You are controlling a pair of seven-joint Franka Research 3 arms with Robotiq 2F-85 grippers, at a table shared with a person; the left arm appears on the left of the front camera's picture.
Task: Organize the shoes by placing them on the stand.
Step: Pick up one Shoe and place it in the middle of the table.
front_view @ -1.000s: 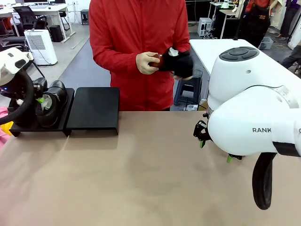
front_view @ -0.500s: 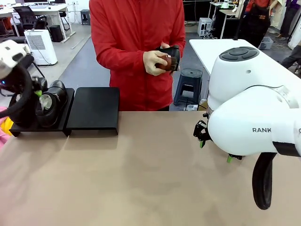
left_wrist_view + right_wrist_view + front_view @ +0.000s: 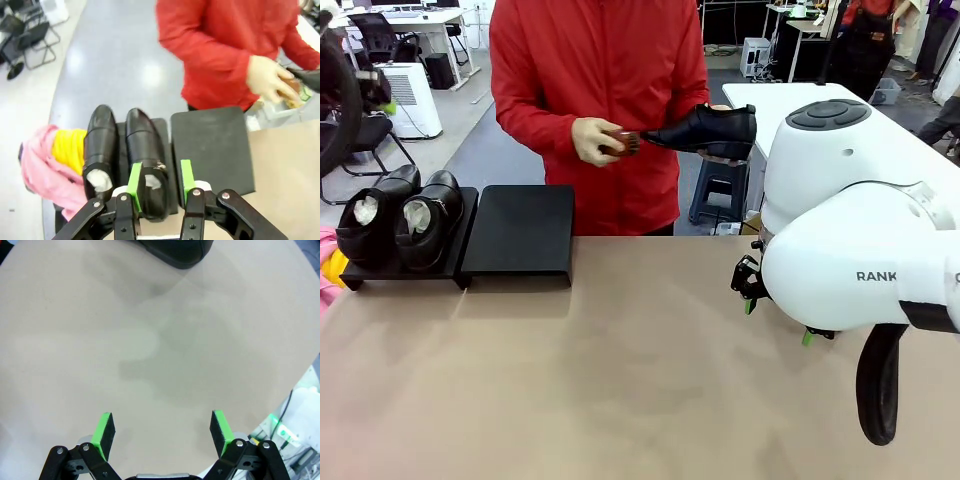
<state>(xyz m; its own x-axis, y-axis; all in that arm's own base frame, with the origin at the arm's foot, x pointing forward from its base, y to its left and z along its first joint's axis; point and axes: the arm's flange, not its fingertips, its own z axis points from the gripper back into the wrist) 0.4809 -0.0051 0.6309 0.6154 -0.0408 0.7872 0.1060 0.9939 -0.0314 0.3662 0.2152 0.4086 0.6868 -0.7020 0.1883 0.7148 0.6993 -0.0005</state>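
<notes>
Two glossy black shoes (image 3: pixel 370 225) (image 3: pixel 428 212) stuffed with white paper sit side by side on the left platform of the stand (image 3: pixel 518 238); its right platform is bare. Seen from above, the same shoes (image 3: pixel 144 155) lie on the stand (image 3: pixel 212 145), far below my left gripper (image 3: pixel 160 179), which is open with nothing between its pads. A person holds a third shoe (image 3: pixel 705 130) in the air with a small brown brush (image 3: pixel 623 142) against it. My right gripper (image 3: pixel 162 427) hangs open over bare table, and it also shows low at the table's right side (image 3: pixel 778 322).
A pink and yellow cloth (image 3: pixel 50 160) lies off the table beside the stand. My bulky white right arm (image 3: pixel 850 240) fills the right side. The shoe held by the person shows at the top of the right wrist view. The tan tabletop (image 3: pixel 620 370) is open in the middle.
My left arm has lifted up and away from the two shoes on the left platform. The person has turned the held shoe level and moved the brush to it.
</notes>
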